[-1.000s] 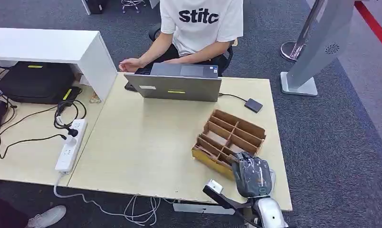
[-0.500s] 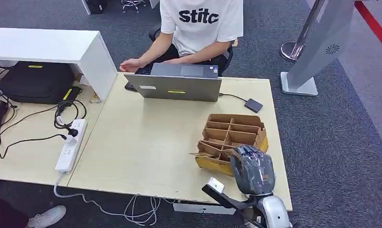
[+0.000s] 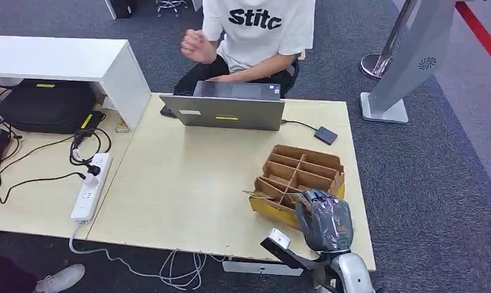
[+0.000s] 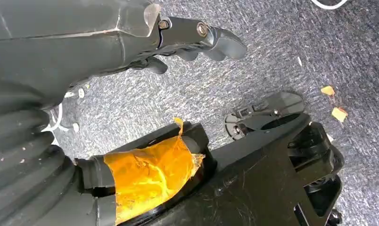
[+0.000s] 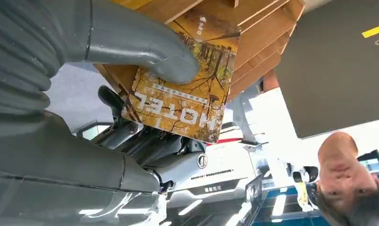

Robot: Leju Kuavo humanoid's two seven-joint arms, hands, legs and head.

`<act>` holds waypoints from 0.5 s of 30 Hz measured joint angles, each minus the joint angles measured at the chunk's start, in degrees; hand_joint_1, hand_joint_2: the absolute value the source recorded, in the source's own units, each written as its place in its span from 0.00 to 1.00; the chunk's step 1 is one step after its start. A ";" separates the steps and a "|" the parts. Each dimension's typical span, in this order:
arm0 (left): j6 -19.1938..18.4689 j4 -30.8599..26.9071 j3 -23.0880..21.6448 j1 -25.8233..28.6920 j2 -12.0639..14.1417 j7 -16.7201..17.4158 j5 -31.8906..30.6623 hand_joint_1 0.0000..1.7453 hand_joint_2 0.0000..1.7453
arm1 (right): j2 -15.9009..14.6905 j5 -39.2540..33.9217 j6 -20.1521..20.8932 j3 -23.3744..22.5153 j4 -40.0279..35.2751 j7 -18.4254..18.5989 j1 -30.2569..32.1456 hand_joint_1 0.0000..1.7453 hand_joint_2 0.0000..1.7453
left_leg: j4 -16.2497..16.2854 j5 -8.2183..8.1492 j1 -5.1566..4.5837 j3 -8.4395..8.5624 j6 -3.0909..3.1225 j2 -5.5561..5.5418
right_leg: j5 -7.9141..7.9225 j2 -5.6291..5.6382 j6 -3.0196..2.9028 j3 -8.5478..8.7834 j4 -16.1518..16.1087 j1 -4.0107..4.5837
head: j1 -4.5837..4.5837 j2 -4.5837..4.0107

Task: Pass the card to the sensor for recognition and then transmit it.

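Observation:
A yellow-orange hotel card (image 5: 183,94) with autumn trees is pinched between the thick thumb (image 5: 145,52) and the darker fingers of my right hand (image 3: 323,223). That hand is at the table's near right edge, against the near side of a brown cardboard divider box (image 3: 298,174). The card is over the box's near compartments. The sensor (image 3: 325,135), a small black pad on a cable, lies beyond the box near the table's far right corner. My left hand (image 4: 84,42) hangs over the carpet, holding nothing, its fingers loosely apart.
A person (image 3: 255,30) sits behind an open grey laptop (image 3: 231,110) at the far edge, one hand raised. A white power strip (image 3: 90,186) with cables, a black bag (image 3: 44,104) and a white shelf (image 3: 54,58) are at the left. A grey kiosk stand (image 3: 408,61) rises at the right.
The cardboard box has swung round and slid a little on the table beside my right hand. The person's hand has lifted from beside the laptop.

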 joint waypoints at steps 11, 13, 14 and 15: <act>-0.02 0.00 0.00 0.00 0.00 0.02 0.00 0.00 1.00 | 0.00 -0.70 -0.17 -0.53 1.44 -0.92 0.33 0.85 1.00 | 0.00 0.00 0.00 0.00 0.00 0.00 | 0.00 0.00 0.00 0.00 0.00 0.00 | 0.00 0.00; -0.02 0.00 0.00 0.00 0.00 0.00 0.00 0.00 1.00 | 0.00 -0.74 -0.20 -0.72 1.68 -0.92 0.33 0.87 1.00 | 0.00 0.00 0.00 0.00 0.00 0.00 | 0.00 0.00 0.00 0.00 0.00 0.00 | 0.00 0.00; -0.02 0.00 0.00 0.00 0.00 0.00 0.00 0.00 1.00 | 0.00 -0.74 -0.20 -0.77 1.77 -0.92 0.36 0.87 1.00 | 0.00 0.00 0.00 0.00 0.00 0.00 | 0.00 0.00 0.00 0.00 0.00 0.00 | 0.00 0.00; -0.02 0.00 0.00 0.00 0.00 0.00 0.00 0.00 1.00 | 0.00 -0.74 -0.20 -0.77 1.88 -0.92 0.39 0.87 1.00 | 0.00 0.00 0.00 0.00 0.00 0.00 | 0.00 0.00 0.00 0.00 0.00 0.00 | -0.02 0.00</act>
